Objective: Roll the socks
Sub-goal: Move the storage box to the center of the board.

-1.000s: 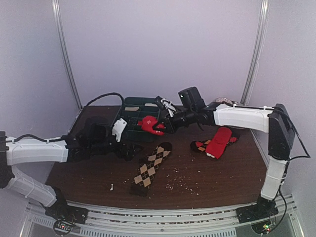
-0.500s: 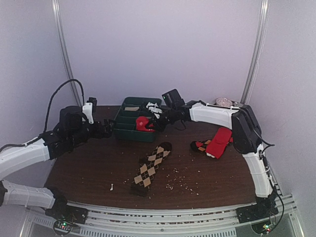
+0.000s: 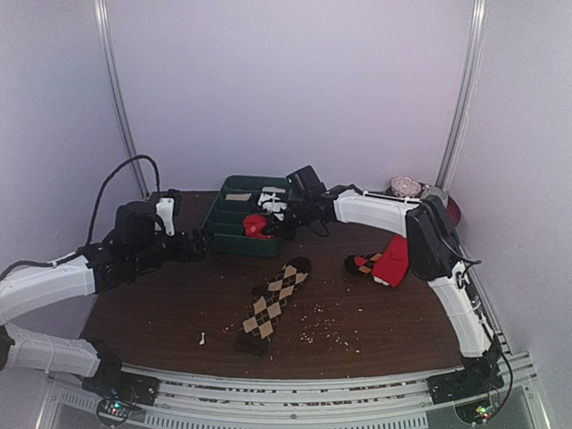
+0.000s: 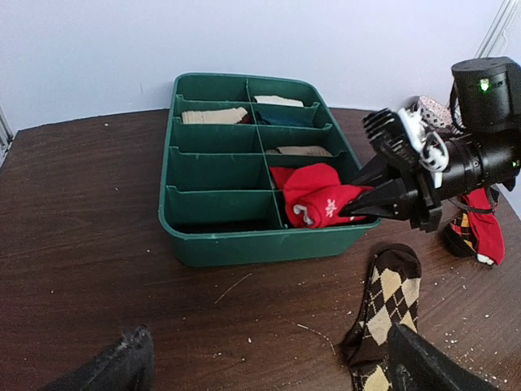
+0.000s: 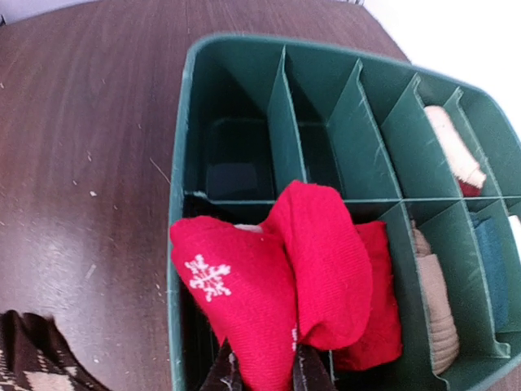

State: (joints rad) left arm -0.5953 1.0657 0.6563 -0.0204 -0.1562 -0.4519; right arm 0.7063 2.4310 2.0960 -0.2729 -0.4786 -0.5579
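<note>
A rolled bright red sock (image 5: 269, 269) with a white snowflake mark hangs partly inside the near right compartment of the green divided tray (image 5: 181, 163). My right gripper (image 5: 260, 371) is shut on its lower edge. From above, the red roll (image 3: 256, 223) sits at the tray's (image 3: 234, 243) front right corner with the right gripper (image 3: 268, 228) beside it. A dark brown argyle sock (image 3: 273, 299) lies flat in front of the tray. My left gripper (image 4: 264, 366) hovers open and empty over the table left of the tray, near the argyle sock (image 4: 383, 305).
Tan rolled socks (image 4: 213, 116) and a blue one (image 5: 492, 261) fill other tray compartments. A plain red sock lying on a dark red-marked one (image 3: 391, 259) rests at the right. Patterned items (image 3: 407, 186) sit at the back right corner. Crumbs (image 3: 326, 335) litter the front of the table.
My right arm carried the red roll slightly leftward to the tray's near right compartment. My left arm pulled away from the tray's front, to the left.
</note>
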